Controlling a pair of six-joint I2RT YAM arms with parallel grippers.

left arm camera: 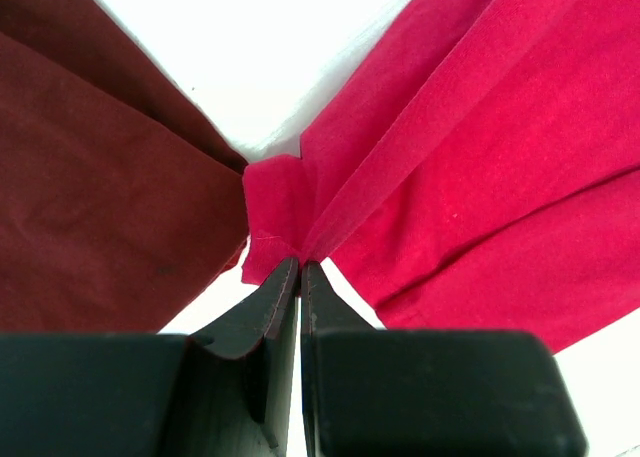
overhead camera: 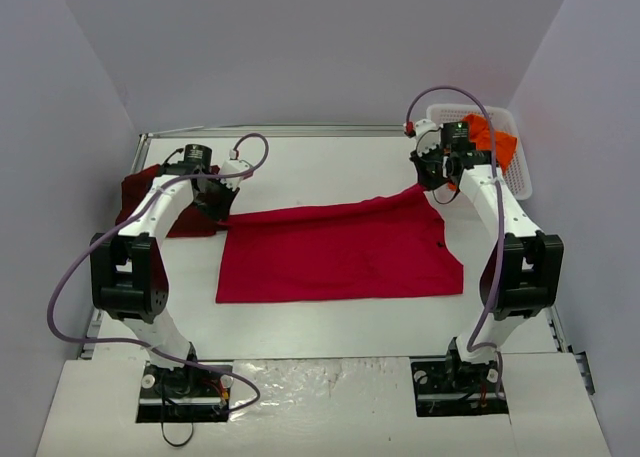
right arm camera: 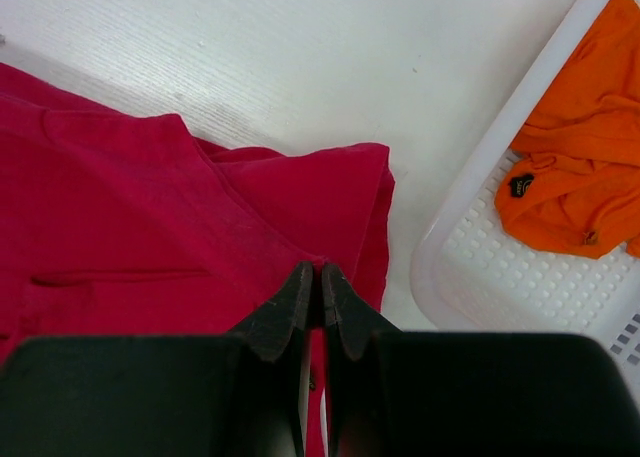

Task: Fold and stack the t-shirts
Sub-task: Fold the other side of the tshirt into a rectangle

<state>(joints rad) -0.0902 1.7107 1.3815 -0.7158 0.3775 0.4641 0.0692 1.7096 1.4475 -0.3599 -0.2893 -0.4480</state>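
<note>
The left gripper [left arm camera: 300, 269] and right gripper [right arm camera: 320, 274] each pinch a far corner of the red t-shirt [overhead camera: 340, 255] spread on the table [overhead camera: 330, 167], so the fold probably needs both pulled nearer together.

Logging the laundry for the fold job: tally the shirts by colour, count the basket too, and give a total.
bright red t-shirt: 1
dark maroon t-shirt: 1
orange t-shirt: 1
white plastic basket: 1
Total: 4 things, 3 of them shirts
</note>
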